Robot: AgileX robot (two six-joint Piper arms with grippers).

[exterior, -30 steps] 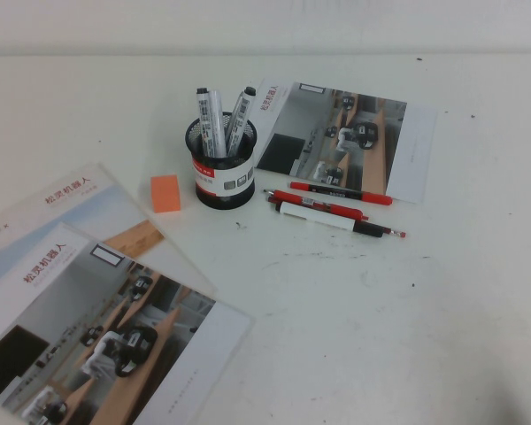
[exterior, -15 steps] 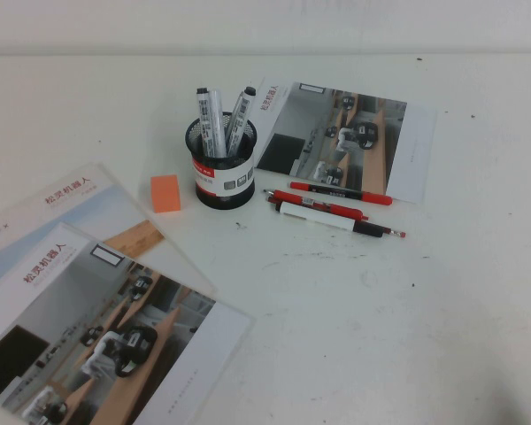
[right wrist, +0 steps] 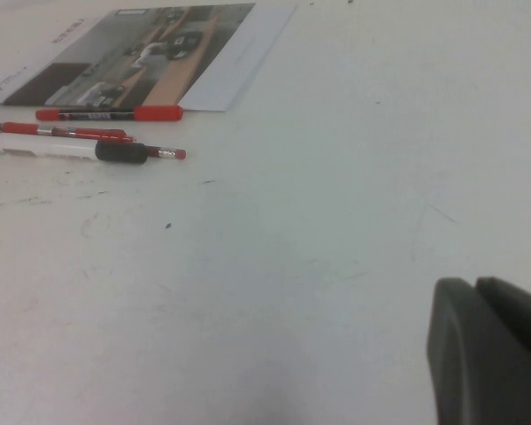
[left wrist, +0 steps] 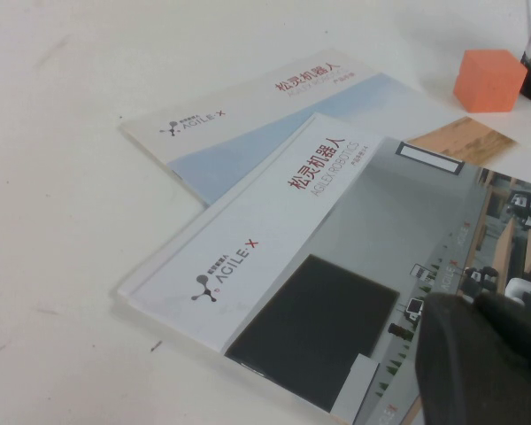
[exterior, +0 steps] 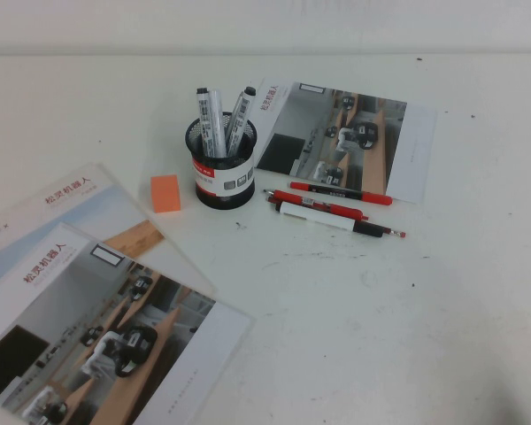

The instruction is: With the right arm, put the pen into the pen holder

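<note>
Nothing on the table differs from a second ago: every object lies where it did, and neither arm enters the high view. So no pick-up is under way.

The right gripper [right wrist: 474,283] hangs low over bare table toward the near right side, well apart from the pens. Its fingers are pressed together and hold nothing. The left gripper [left wrist: 472,301] is parked over the stacked brochures at the near left corner. Its fingers also look pressed together and empty.

The pen holder [exterior: 221,170] stands upright near the middle of the table, toward the far edge. Two whitish barrels with grey print and black caps stand in it, one [exterior: 210,119] leaning left and the other [exterior: 237,119] leaning right, with a third whitish barrel between them. Any of them fits the pen I am after, and I cannot tell which it is. No such pen lies loose on the table, so I judge that the pen is probably already in the cup, leaving the right arm with little to do.

My count:
- One holder, with three barrels in it.
- Two red pens, one [exterior: 341,192] touching the far brochure's near edge, a thinner one [exterior: 317,205] just beside it.
- One white marker with a black end [exterior: 323,218]. A small red tip shows just past that end, and I cannot tell whose it is.
- One orange block [exterior: 165,192], left of the holder.
- Three brochures: one [exterior: 372,133] behind the pens and two overlapping [exterior: 62,292] at the near left corner.
</note>
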